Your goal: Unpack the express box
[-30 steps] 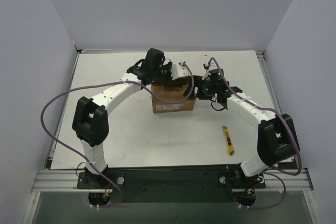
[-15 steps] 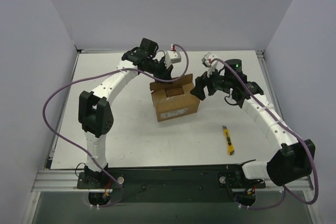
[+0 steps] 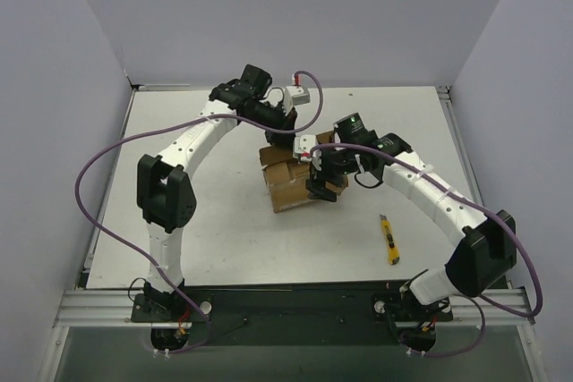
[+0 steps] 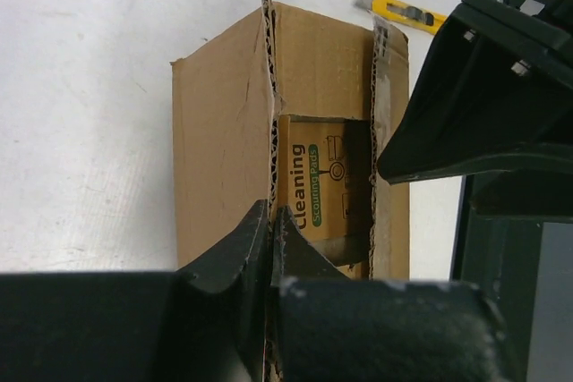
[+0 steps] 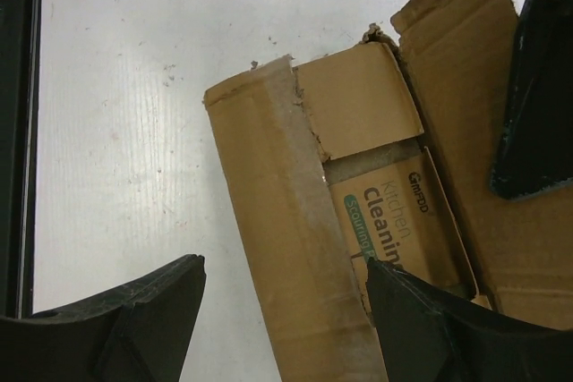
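Note:
The express box [image 3: 291, 192] stands mid-table with its top flaps open. A smaller brown box printed "Kitchen Cleaning Scouring Pads" [image 5: 394, 221] lies inside it and also shows in the left wrist view [image 4: 313, 185]. My left gripper [image 3: 279, 131] is shut on the upright edge of the box's far flap [image 4: 267, 87], its jaws pinching the cardboard [image 4: 270, 221]. My right gripper [image 3: 320, 183] hangs open over the box's right side, its jaws straddling the taped flap [image 5: 286, 221] and holding nothing [image 5: 286, 310].
A yellow utility knife [image 3: 390, 239] lies on the table to the right of the box, and shows in the left wrist view [image 4: 403, 13]. White walls close in the table on three sides. The arms' bases are at the near edge.
My right gripper swung left and up from beside the box to over its open top. The box shifted slightly nearer and turned. My left gripper kept hold of the far flap.

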`<action>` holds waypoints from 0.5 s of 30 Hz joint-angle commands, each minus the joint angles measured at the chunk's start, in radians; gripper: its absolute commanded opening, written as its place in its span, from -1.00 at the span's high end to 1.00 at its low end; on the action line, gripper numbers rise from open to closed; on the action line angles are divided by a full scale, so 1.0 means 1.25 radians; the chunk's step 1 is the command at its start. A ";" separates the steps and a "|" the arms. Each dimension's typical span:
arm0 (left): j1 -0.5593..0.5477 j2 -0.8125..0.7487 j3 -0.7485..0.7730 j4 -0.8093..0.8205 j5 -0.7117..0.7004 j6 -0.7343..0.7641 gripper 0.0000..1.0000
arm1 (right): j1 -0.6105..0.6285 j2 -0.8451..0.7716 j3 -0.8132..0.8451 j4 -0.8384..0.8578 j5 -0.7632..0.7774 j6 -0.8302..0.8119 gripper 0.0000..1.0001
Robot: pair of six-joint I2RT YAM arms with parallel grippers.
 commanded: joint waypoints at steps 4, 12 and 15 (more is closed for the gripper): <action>-0.003 -0.046 -0.056 0.050 0.045 -0.068 1.00 | 0.011 0.043 0.017 -0.033 -0.025 -0.083 -0.48; -0.012 -0.056 -0.065 0.017 0.028 -0.026 1.00 | 0.016 0.092 0.016 -0.035 -0.030 -0.044 -0.47; -0.013 -0.061 -0.075 0.028 0.027 -0.031 1.00 | 0.017 0.114 0.039 -0.058 -0.041 0.002 -0.37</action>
